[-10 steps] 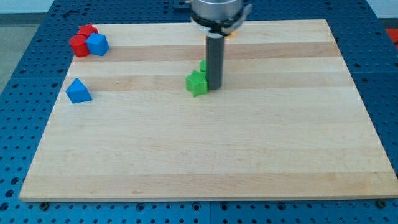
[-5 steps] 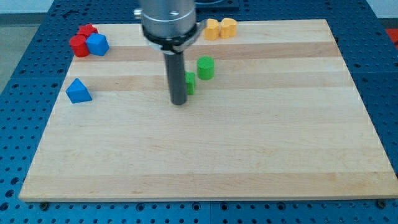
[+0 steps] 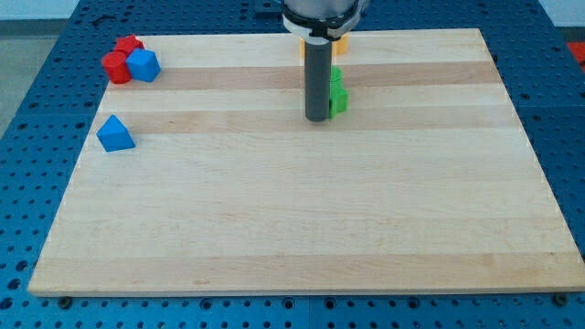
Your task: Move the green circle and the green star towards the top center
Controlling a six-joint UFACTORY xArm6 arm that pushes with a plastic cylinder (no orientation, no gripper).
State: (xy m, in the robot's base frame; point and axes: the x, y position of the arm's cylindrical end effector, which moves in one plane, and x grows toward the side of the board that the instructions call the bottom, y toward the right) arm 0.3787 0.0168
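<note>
My tip (image 3: 317, 118) rests on the board just below the view's top centre. Two green blocks peek out from behind the rod on its right side: the green star (image 3: 339, 99) lower, touching or nearly touching the rod, and the green circle (image 3: 336, 76) just above it. Both are mostly hidden by the rod, so their shapes are hard to make out.
Yellow and orange blocks (image 3: 340, 40) sit at the top edge, largely hidden behind the arm. A red pair (image 3: 117, 62) and a blue block (image 3: 143, 65) cluster at the top left. A blue triangle (image 3: 115, 133) lies at the left. The wooden board (image 3: 292, 228) lies on a blue pegboard.
My tip swung left and then back right and up the view. The green star and green circle have moved right and toward the top, now against the rod's right side.
</note>
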